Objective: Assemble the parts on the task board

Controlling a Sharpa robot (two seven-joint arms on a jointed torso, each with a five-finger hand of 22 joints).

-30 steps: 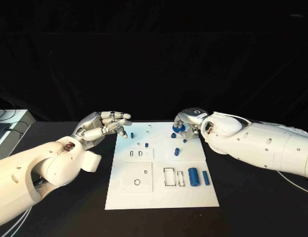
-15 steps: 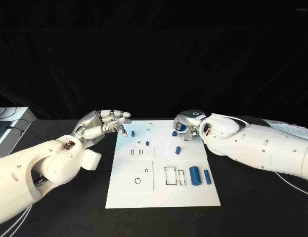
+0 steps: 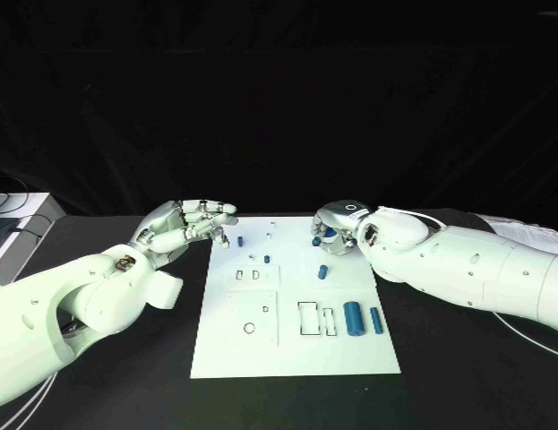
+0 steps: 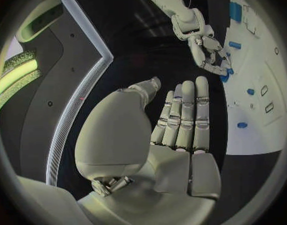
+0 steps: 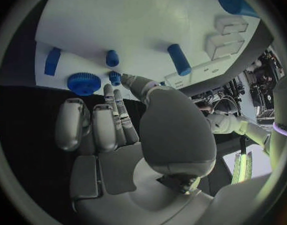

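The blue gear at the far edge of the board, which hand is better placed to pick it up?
Probably the right hand: its fingers are over the blue gear at the task board's far edge. The left hand hovers beside the board.

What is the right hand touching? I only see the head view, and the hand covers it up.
Observer: In the right wrist view, the right hand has its thumb tip right next to a small blue peg on the white board. I cannot tell if it is pinched.
Operator: Is anything else hiding there?
Observer: Yes, a blue gear lies flat on the board near its edge, just past the fingers.
Operator: Does the left hand have something?
Observer: No. The left wrist view shows the left hand with a bare palm.
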